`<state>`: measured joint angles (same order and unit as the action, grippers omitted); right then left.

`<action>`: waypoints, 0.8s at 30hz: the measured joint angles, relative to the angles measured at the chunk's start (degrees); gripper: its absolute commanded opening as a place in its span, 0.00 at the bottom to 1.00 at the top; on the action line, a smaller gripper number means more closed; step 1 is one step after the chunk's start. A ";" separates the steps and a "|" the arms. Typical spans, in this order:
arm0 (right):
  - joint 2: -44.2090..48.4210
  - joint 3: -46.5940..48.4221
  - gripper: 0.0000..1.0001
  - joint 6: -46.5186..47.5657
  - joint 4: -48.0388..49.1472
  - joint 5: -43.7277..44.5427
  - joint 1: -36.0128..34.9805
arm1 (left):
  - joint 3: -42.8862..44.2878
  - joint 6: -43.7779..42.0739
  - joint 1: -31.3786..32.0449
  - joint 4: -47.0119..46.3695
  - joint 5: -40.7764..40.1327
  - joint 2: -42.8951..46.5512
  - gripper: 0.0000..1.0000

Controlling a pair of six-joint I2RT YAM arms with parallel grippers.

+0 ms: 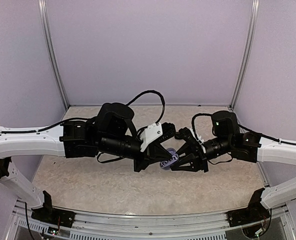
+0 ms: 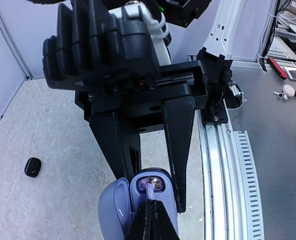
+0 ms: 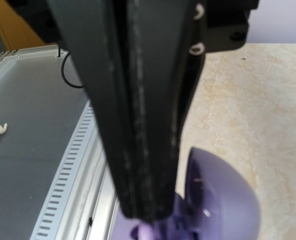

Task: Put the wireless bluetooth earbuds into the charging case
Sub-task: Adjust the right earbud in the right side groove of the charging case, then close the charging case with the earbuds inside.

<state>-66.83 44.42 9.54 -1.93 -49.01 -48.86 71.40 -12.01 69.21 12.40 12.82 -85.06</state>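
Note:
The purple charging case (image 1: 169,159) hangs above the table between the two arms, its lid (image 2: 113,210) swung open to the back. My right gripper (image 1: 182,159) is shut on the case, one finger (image 2: 180,150) on each side of its body (image 2: 158,197). My left gripper (image 2: 151,204) is shut on the pale lilac stem of an earbud (image 2: 152,190), whose head sits in the case's socket. In the right wrist view the left gripper's shut fingers (image 3: 138,125) fill the middle, with the earbud (image 3: 145,232) under them and the lid (image 3: 223,200) to the right.
A small glossy black piece (image 2: 33,166) lies on the beige table (image 2: 48,125) behind the case. The aluminium rail (image 2: 223,165) runs along the table's near edge. Pale lavender walls close in the back and sides.

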 measured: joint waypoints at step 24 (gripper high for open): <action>0.66 0.09 0.00 -1.68 1.55 1.49 0.07 | -15.30 7.28 -8.04 -14.71 5.38 12.02 0.99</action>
<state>-66.17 44.51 7.86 -0.38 -47.53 -48.80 56.10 -4.73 61.17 -2.31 18.20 -73.03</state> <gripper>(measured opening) 0.269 0.972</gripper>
